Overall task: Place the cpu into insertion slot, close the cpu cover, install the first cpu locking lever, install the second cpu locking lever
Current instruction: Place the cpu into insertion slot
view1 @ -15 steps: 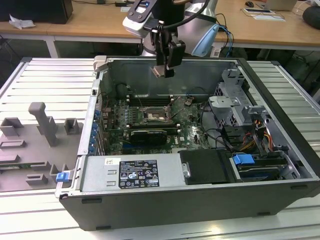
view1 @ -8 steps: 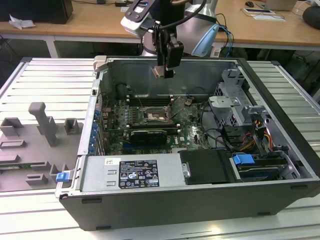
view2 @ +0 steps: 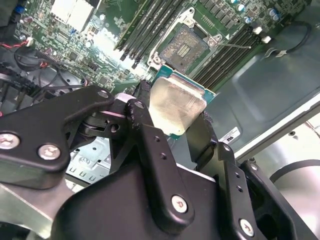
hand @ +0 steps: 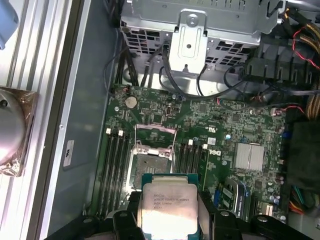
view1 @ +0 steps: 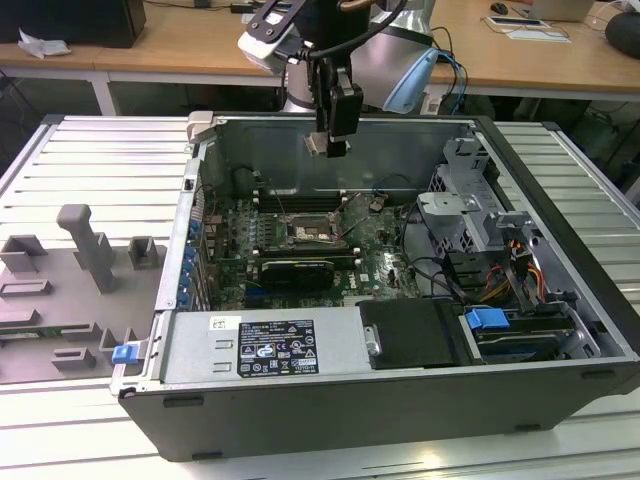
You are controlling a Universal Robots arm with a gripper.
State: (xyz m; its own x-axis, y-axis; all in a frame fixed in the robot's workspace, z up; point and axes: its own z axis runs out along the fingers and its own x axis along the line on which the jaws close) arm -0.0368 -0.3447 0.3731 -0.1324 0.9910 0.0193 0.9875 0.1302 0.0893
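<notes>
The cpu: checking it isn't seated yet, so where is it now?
In the exterior view the cpu is held in the gripper above the open case, higher than the empty insertion slot.

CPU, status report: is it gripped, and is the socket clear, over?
Pincer shut on cpu, held above the board. Insertion slot uncovered, cpu not seated. Nothing in the way between them.

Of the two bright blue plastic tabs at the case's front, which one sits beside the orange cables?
The blue tab on the exterior view's right, by the orange cables; the other blue tab is on that view's left.
</notes>
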